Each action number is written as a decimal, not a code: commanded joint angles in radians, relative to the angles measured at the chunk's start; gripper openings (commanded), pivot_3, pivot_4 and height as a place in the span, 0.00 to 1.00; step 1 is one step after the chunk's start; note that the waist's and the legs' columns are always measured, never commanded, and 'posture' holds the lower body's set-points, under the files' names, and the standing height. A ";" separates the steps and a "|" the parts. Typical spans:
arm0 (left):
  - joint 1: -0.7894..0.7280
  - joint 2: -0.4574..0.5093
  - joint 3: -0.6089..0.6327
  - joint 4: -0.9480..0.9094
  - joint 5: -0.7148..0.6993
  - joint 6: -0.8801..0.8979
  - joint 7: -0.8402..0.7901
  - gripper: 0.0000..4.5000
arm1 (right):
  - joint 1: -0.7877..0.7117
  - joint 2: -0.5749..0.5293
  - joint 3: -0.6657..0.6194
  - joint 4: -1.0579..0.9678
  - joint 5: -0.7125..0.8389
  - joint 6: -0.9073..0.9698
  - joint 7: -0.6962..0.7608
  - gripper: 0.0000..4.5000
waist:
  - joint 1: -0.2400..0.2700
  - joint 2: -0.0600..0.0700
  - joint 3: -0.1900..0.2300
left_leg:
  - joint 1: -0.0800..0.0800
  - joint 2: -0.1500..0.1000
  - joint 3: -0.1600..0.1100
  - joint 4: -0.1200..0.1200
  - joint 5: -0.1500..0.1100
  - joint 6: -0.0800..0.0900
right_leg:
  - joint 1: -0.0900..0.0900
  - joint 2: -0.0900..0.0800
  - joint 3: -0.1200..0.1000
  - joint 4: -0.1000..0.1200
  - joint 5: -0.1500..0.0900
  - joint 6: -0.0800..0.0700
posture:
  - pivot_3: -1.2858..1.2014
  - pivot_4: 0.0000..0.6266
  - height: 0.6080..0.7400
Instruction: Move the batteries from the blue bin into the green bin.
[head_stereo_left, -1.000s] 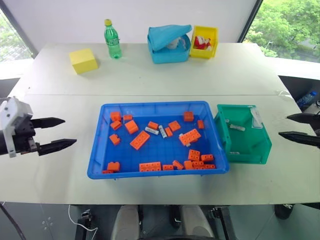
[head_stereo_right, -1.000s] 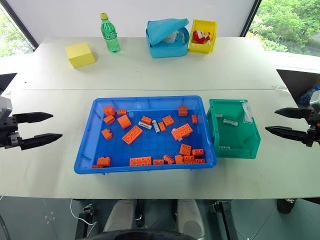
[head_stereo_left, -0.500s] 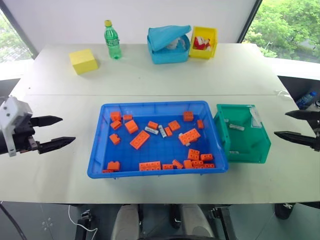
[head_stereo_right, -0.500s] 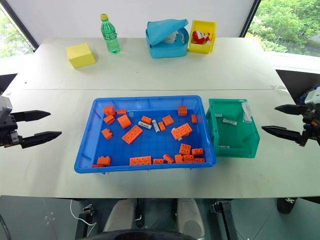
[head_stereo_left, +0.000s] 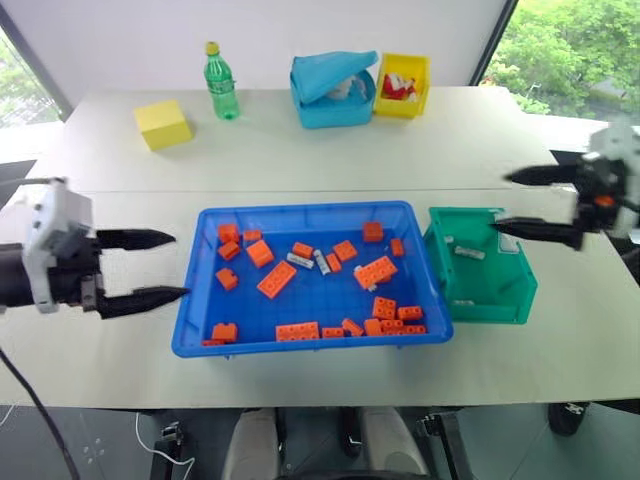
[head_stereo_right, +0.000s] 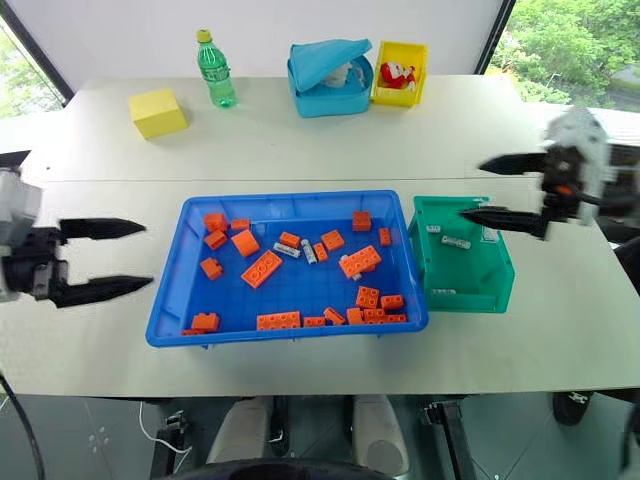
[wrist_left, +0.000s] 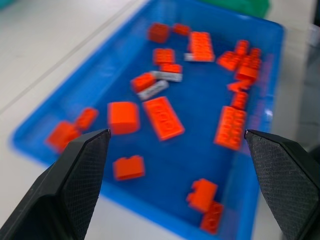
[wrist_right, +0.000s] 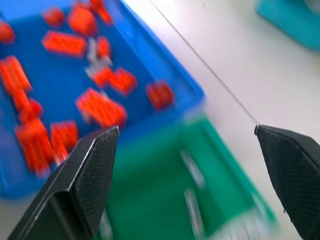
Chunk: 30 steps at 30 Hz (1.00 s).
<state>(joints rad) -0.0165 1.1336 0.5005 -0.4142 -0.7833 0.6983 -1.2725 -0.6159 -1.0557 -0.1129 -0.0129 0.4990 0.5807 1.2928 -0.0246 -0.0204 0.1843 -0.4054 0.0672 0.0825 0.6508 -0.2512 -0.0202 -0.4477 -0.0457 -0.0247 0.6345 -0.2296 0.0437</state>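
Two batteries (head_stereo_left: 312, 261) lying mid blue bin (head_stereo_left: 200, 300), wedged between orange bricks (head_stereo_left: 279, 280) and touching some; a couple more already in green bin (head_stereo_left: 510, 300) just right of it. Left gripper (head_stereo_left: 155, 266) apart and empty at the bin's left wall, right gripper (head_stereo_left: 520, 200) apart and empty above the green bin. Likely failures: pinching a brick along with a cell, rolling a cell off the fingertips, or clipping the bin wall on the way in.
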 joint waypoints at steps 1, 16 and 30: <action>-0.023 0.021 -0.056 -0.051 -0.013 -0.013 -0.028 1.00 | -0.092 0.116 0.129 -0.108 0.022 0.121 -0.073 0.99 | 0.005 0.000 0.000 | 0.000 0.000 0.000 0.000 0.000 0.000 | 0.000 0.000 0.000 0.001 0.000 0.000 | 0.52 0.24 0.97; -0.012 0.011 -0.099 -0.039 0.041 -0.042 -0.025 1.00 | -0.216 0.575 0.582 0.035 -0.278 0.208 -0.354 0.60 | 0.011 -0.001 0.000 | -0.004 0.000 -0.001 0.006 0.000 0.000 | -0.004 0.000 -0.001 0.009 0.002 0.003 | 0.52 0.24 0.97; -0.047 -0.004 -0.114 -0.021 0.039 -0.046 0.009 1.00 | -0.248 0.667 0.613 0.171 -0.404 0.141 -0.368 0.60 | 0.009 -0.001 -0.001 | -0.004 0.000 -0.002 0.010 0.000 0.000 | -0.004 0.000 -0.001 0.013 0.001 0.003 | 0.52 0.24 0.97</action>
<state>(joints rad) -0.0506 1.1300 0.3716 -0.4380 -0.7420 0.6664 -1.2640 -0.8349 -0.3965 0.4957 0.1542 0.1163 0.7342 0.9277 -0.0154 -0.0215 0.1838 -0.4097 0.0670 0.0806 0.6604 -0.2507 -0.0204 -0.4519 -0.0456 -0.0255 0.6478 -0.2282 0.0470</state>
